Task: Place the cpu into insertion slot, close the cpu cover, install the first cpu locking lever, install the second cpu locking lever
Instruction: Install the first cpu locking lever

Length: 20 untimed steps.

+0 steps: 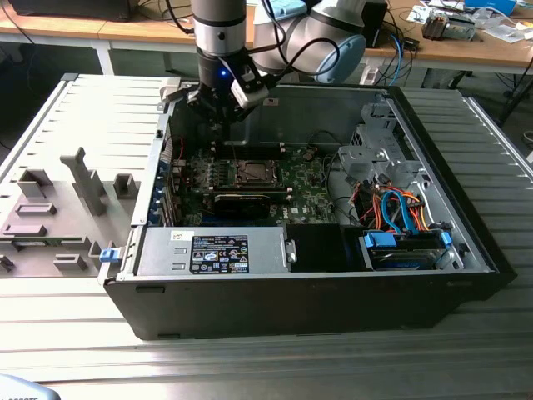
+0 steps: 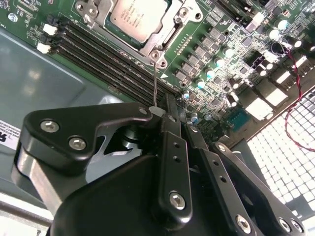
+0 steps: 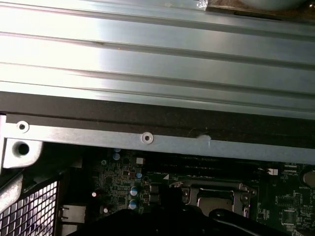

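The open computer case (image 1: 350, 275) lies on the table. The claw (image 2: 170, 115), fingers pressed narrow together, hovers above the green motherboard (image 2: 221, 54). Just beyond its tip, the cpu (image 2: 138, 17) sits in the insertion slot (image 2: 162, 42).

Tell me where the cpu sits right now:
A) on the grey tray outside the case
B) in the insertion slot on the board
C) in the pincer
B: in the second wrist view the cpu lies flat in the insertion slot, silvery top up.
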{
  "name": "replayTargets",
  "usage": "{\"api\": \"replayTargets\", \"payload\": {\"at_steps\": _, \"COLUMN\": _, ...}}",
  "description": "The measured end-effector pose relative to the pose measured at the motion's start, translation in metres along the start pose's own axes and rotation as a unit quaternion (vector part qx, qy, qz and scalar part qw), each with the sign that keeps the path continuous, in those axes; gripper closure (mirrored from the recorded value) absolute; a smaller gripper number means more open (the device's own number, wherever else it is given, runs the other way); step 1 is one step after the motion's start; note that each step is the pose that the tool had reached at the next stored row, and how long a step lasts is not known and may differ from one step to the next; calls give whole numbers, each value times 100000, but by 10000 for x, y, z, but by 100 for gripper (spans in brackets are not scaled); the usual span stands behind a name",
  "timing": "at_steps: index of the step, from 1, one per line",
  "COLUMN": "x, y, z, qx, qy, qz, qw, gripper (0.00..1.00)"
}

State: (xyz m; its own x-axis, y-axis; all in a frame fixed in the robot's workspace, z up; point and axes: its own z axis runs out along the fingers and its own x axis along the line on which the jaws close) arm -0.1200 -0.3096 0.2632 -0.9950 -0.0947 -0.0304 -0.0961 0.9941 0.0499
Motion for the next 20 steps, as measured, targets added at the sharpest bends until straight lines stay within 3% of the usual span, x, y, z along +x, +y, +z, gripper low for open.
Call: {"api": "replayTargets", "payload": {"at_steps": 20, "x": -84, "y": -9, "z": 17, "qx": 2, "qy": 3, "qz": 0, "qw": 100000, "gripper": 89}}
